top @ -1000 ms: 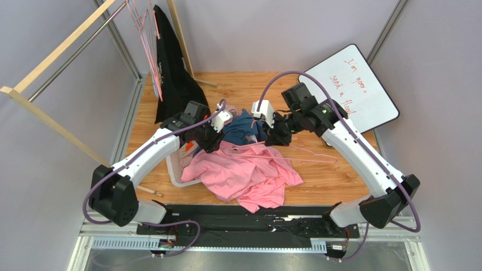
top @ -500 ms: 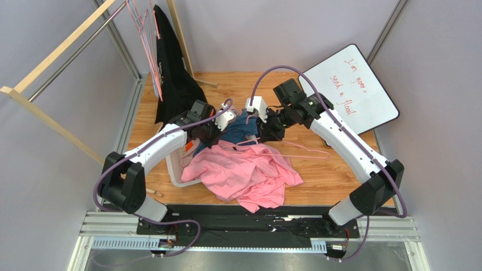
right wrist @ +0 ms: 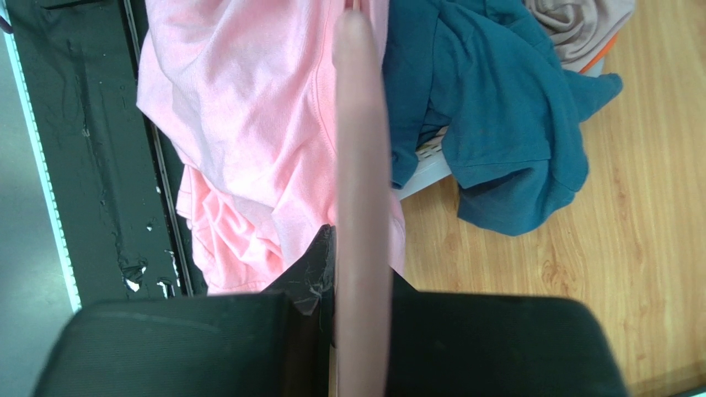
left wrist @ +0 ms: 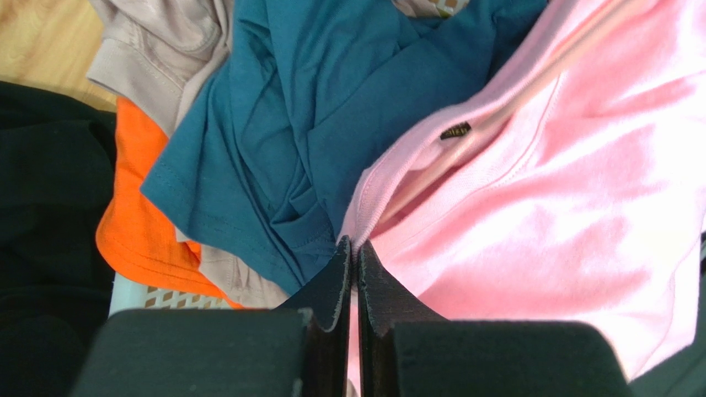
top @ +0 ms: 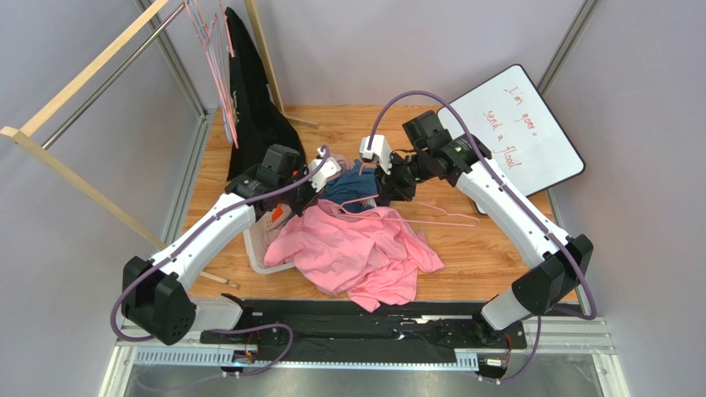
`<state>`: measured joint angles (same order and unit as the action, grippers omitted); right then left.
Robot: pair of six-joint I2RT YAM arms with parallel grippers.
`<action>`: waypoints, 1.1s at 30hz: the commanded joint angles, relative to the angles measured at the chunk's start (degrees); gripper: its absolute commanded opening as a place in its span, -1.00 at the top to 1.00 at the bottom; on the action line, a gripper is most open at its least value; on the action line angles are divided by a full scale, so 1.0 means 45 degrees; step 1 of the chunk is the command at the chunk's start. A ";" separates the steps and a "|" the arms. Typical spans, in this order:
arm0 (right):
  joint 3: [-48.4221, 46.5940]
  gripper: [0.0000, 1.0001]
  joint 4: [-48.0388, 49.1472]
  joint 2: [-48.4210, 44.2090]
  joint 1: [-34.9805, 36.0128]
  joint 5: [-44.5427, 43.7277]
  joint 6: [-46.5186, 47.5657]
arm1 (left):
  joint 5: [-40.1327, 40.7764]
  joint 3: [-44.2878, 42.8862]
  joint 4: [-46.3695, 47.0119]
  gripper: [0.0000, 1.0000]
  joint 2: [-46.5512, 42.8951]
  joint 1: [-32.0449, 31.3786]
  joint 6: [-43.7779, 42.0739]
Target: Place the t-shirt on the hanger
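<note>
**Pinching shirt collar and hanger together**

The left gripper (left wrist: 354,248) has its jaws pressed together at the ribbed neck edge of the pink t-shirt (left wrist: 563,207). A sliver of pink cloth shows between the fingers low in the left wrist frame. The right gripper (right wrist: 358,273) is clamped on the hanger (right wrist: 360,149), whose thin pink bar runs straight up the middle of the right wrist frame from between the fingers.

Seen from above, the t-shirt lies crumpled at the centre of the frame. It spreads toward the lower edge of the wooden table (top: 489,256) and drapes partly over a white basket (top: 258,248) at its left. The hanger's frame stretches rightward from the right gripper, past the shirt's upper edge and over bare wood.

A blue t-shirt (left wrist: 273,124) sits just above the pink one, touching it, between the two grippers. An orange garment (left wrist: 132,223) and a beige one (left wrist: 166,41) show beside it at the left of the left wrist frame. A black garment (top: 253,107) hangs at upper left, and a whiteboard (top: 518,128) leans at upper right.
</note>
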<state>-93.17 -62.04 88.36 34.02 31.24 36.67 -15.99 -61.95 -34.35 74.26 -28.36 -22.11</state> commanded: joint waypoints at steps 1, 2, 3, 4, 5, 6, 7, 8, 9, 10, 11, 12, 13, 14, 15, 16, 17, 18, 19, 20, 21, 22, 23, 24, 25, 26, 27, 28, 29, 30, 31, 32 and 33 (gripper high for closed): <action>-0.0352 1.00 0.0525 -0.0748 -0.0216 0.0710 0.0660 | -0.0489 -0.0567 -0.0491 1.00 -0.0544 -0.0046 -0.0575; -0.0255 1.00 0.0544 -0.0748 -0.0216 0.1003 0.0661 | -0.0625 -0.0684 -0.0550 1.00 -0.0642 -0.0084 -0.0672; -0.0215 1.00 0.0622 -0.0748 -0.0197 0.1586 0.0506 | -0.0646 -0.0802 -0.0609 1.00 -0.0701 -0.0201 -0.0712; -0.0215 1.00 0.0661 -0.0748 -0.0177 0.1843 0.0369 | -0.0859 -0.1093 -0.0822 1.00 -0.0721 -0.0260 -0.0789; -0.0215 1.00 0.0701 -0.0729 -0.0139 0.2001 0.0233 | -0.0938 -0.1270 -0.0901 1.00 -0.0798 -0.0318 -0.0868; -0.0253 1.00 0.0720 -0.0690 -0.0003 0.2137 0.0134 | -0.1075 -0.1426 -0.0999 1.00 -0.0838 -0.0435 -0.0888; -0.0254 1.00 0.0720 -0.0690 0.0057 0.2274 0.0114 | -0.1424 -0.1757 -0.1232 1.00 -0.0877 -0.0514 -0.0907; -0.0292 1.00 0.0759 -0.0651 0.0096 0.2314 0.0075 | -0.1582 -0.1895 -0.1331 1.00 -0.0993 -0.0572 -0.0927; -0.0370 1.00 0.0818 -0.0612 0.0135 0.2334 -0.0022 | -0.1719 -0.2013 -0.1429 1.00 -0.1033 -0.0670 -0.0946; -0.0429 1.00 0.0934 -0.0592 0.0155 0.2373 -0.0081 | -0.1914 -0.2265 -0.1758 1.00 -0.1072 -0.0864 -0.1004; -0.0487 1.00 0.1013 -0.0515 0.0155 0.2412 -0.0159 | -0.1974 -0.2384 -0.1916 1.00 -0.1188 -0.1021 -0.1063; -0.0565 1.00 0.1110 -0.0494 0.0135 0.2451 -0.0276 | -0.2032 -0.2482 -0.2034 1.00 -0.1267 -0.1138 -0.1044; -0.0701 1.00 0.1343 -0.0456 0.0155 0.2625 -0.0528 | -0.2149 -0.2657 -0.2248 1.00 -0.1326 -0.1236 -0.1044; -0.0742 1.00 0.1519 -0.0474 0.0155 0.2724 -0.0763 | -0.2169 -0.2755 -0.2347 1.00 -0.1462 -0.1430 -0.0928; -0.0742 1.00 0.1715 -0.0494 0.0193 0.2860 -0.0978 | -0.2266 -0.2853 -0.2406 1.00 -0.1540 -0.1510 -0.0869; -0.0645 1.00 0.2200 -0.0552 0.0213 0.3190 -0.1444 | -0.2480 -0.3066 -0.2561 1.00 -0.1580 -0.1549 -0.0791; -0.0470 1.00 0.2553 -0.0630 0.0233 0.3367 -0.1719 | -0.2637 -0.3184 -0.2640 1.00 -0.1657 -0.1665 -0.0674; -0.0275 1.00 0.2924 -0.0863 0.0291 0.3505 -0.2031 | -0.2696 -0.3321 -0.2679 1.00 -0.1697 -0.1744 -0.0576; -0.0080 1.00 0.3701 -0.0962 0.0369 0.3738 -0.2325 | -0.2813 -0.3593 -0.2776 1.00 -0.1697 -0.1783 -0.0498; 0.0386 1.00 0.4037 -0.1040 0.0466 0.3876 -0.2753 | -0.2853 -0.3731 -0.2816 1.00 -0.1736 -0.1939 -0.0362; 0.0604 1.00 0.4350 -0.1138 0.0622 0.4051 -0.3008 | -0.2911 -0.3887 -0.2855 1.00 -0.1736 -0.1998 -0.0302; 0.0818 1.00 0.5011 -0.1197 0.0740 0.4362 -0.3262 | -0.2835 -0.4121 -0.2894 1.00 -0.1698 -0.2095 -0.0244; 0.1149 1.00 0.5346 -0.1217 0.0857 0.4481 -0.3806 | -0.2795 -0.4220 -0.2933 1.00 -0.1678 -0.2212 -0.0166; 0.1269 1.00 0.5929 -0.1217 0.1109 0.4618 -0.4005 | -0.2795 -0.4434 -0.3011 1.00 -0.1658 -0.2368 -0.0107; 0.1347 1.00 0.6206 -0.1217 0.1228 0.4658 -0.4162 | -0.2891 -0.4513 -0.3050 1.00 -0.1639 -0.2389 -0.0049; 0.1503 1.00 0.6421 -0.1198 0.1326 0.4716 -0.4550 | -0.2912 -0.4533 -0.3089 1.00 -0.1619 -0.2428 0.0029; 0.1543 1.00 0.7004 -0.1217 0.1481 0.4717 -0.4747 | -0.2912 -0.4591 -0.3302 1.00 -0.1658 -0.2448 0.0049; 0.1621 1.00 0.7300 -0.1275 0.1502 0.4698 -0.4981 | -0.2873 -0.4650 -0.3517 0.83 -0.1755 -0.2448 -0.0028; 0.1679 1.00 0.7554 -0.1353 0.1522 0.4697 -0.5138 | -0.2737 -0.4747 -0.3790 0.70 -0.1814 -0.2448 -0.0106; 0.1777 1.00 0.7885 -0.1412 0.1522 0.4562 -0.5333 | -0.2581 -0.4961 -0.4431 0.53 -0.1892 -0.2429 -0.0203; 0.1816 1.00 0.7946 -0.1567 0.1522 0.4541 -0.5335 | -0.2657 -0.5060 -0.4785 0.26 -0.2144 -0.2138 -0.0572; 0.1855 1.00 0.8005 -0.1665 0.1522 0.4502 -0.5335 | -0.2871 -0.5138 -0.5098 0.17 -0.2263 -0.1787 -0.0885; 0.2068 1.00 0.8238 -0.1763 0.1522 0.4541 -0.5451 | -0.3105 -0.5197 -0.5546 0.09 -0.2476 -0.1475 -0.1197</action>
<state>-84.84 -34.89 84.55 40.73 49.32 16.36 -27.55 -82.13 -51.75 66.92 -38.48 -23.90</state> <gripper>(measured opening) 0.029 0.377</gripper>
